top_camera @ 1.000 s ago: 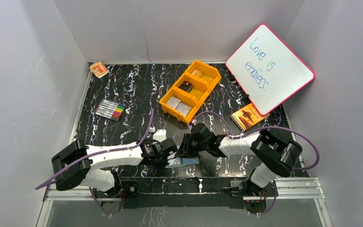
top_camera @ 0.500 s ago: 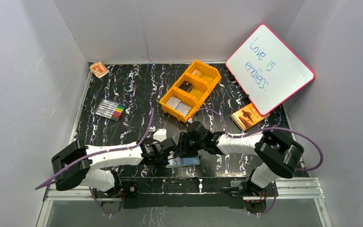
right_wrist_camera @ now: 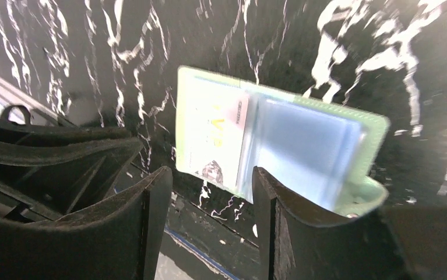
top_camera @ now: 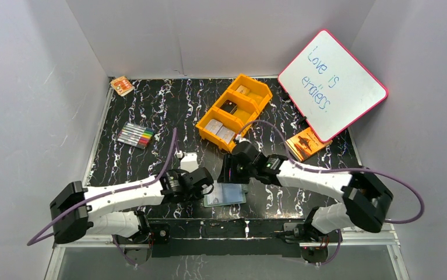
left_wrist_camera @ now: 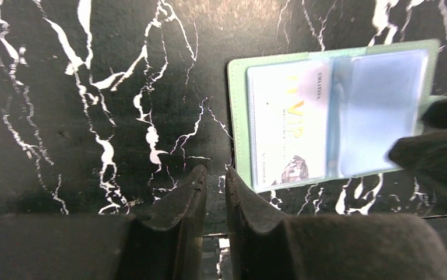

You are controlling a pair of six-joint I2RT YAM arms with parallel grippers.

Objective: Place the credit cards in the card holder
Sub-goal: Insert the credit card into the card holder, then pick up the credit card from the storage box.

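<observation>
The card holder (top_camera: 225, 194) lies open and flat near the table's front edge, with its pale blue pockets facing up. It also shows in the left wrist view (left_wrist_camera: 331, 111) and the right wrist view (right_wrist_camera: 279, 140). A pale card printed "VIP" (left_wrist_camera: 285, 125) sits in its left pocket. Other credit cards lie in the orange tray (top_camera: 254, 87): silver-grey (top_camera: 220, 129), black (top_camera: 228, 107), tan (top_camera: 242, 90). My left gripper (left_wrist_camera: 214, 175) is shut and empty, just left of the holder's edge. My right gripper (right_wrist_camera: 209, 175) is open and empty, above the holder's far side.
A set of coloured markers (top_camera: 134, 135) lies at the left. An orange packet (top_camera: 122, 86) is in the back left corner. A whiteboard (top_camera: 333, 84) leans at the back right, with a small book (top_camera: 306, 143) under it. The table's front edge is just in front of the holder.
The right gripper has lifted and drawn back from the card holder. The left gripper has lifted a little. The holder now lies open with nothing on it.
</observation>
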